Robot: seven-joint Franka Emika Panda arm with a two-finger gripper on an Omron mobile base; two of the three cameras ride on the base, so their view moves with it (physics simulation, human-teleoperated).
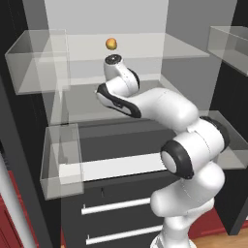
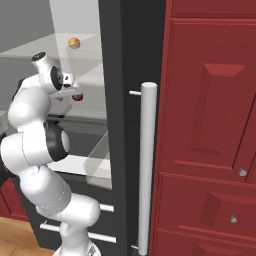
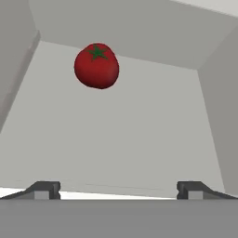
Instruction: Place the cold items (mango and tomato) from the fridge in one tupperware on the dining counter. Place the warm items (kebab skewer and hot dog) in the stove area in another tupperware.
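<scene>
A red tomato point(image 3: 96, 65) with a green stem lies on the grey fridge shelf point(image 3: 116, 139), ahead of my gripper point(image 3: 118, 190) and to the upper left in the hand view. The gripper is open, its fingertips point(image 3: 44, 189) wide apart with nothing between them and well short of the tomato. In the right base view a bit of the tomato point(image 2: 77, 97) shows just past my hand. An orange-yellow mango point(image 1: 111, 43) rests on the shelf above, also visible from the right point(image 2: 74, 42). The kebab skewer, hot dog and tupperware are out of view.
Clear door bins point(image 1: 36, 60) point(image 1: 60, 160) hang at the left and another point(image 1: 230, 43) at the right. Fridge drawers point(image 1: 116, 206) sit below the shelves. The fridge door with its long handle point(image 2: 147, 165) and the red cabinets point(image 2: 210, 125) stand at the right.
</scene>
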